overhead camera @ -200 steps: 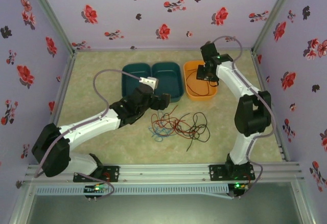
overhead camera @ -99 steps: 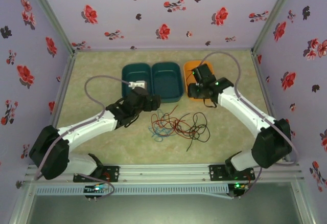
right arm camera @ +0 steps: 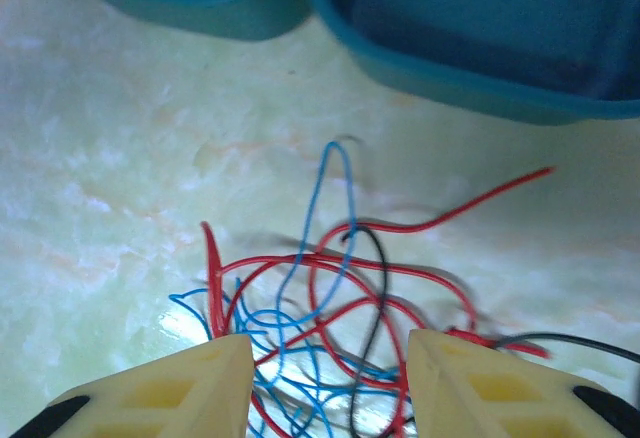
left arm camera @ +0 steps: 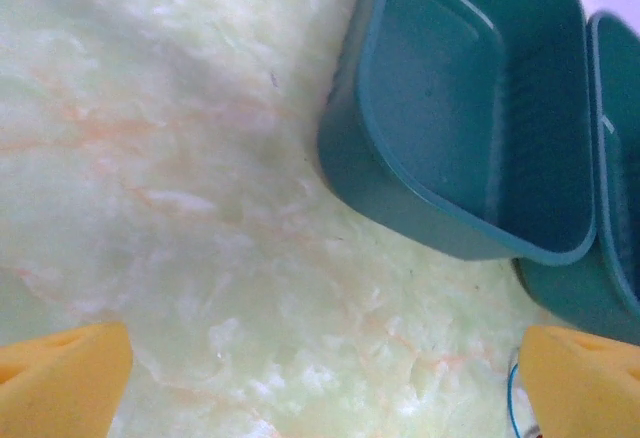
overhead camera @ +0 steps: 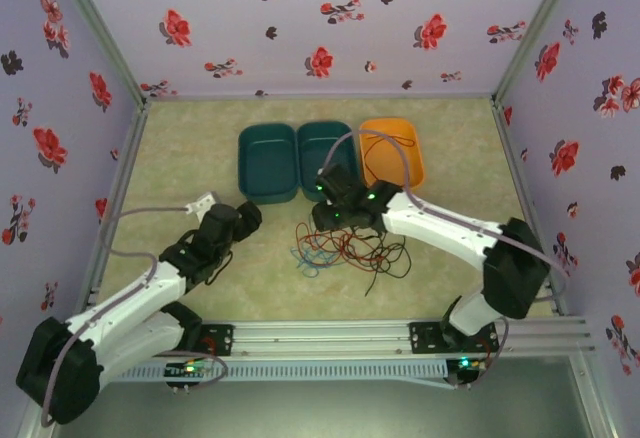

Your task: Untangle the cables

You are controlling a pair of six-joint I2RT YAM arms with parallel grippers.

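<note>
The cables [overhead camera: 350,248] lie as a loose tangle of red, blue and black wires on the pale table, in front of the bins. My right gripper [overhead camera: 330,220] hangs over the tangle's far left part. In the right wrist view its cream fingers [right arm camera: 170,388] stand apart, and the red, blue and black cables [right arm camera: 330,278] lie loose on the table between and beyond them. My left gripper [overhead camera: 245,216] is off to the left of the tangle, wide open, with bare table between its yellow fingertips [left arm camera: 60,378]. A bit of blue wire [left arm camera: 510,398] shows by its right finger.
Two teal bins [overhead camera: 267,158] [overhead camera: 320,148] and an orange bin [overhead camera: 410,158] stand side by side behind the cables. The left wrist view has the teal bins [left arm camera: 470,108] ahead on the right. Flowered walls close in the table on three sides.
My right arm has swung from the orange bin leftwards and down to the cables. My left arm has drawn back to the left and toward the near edge.
</note>
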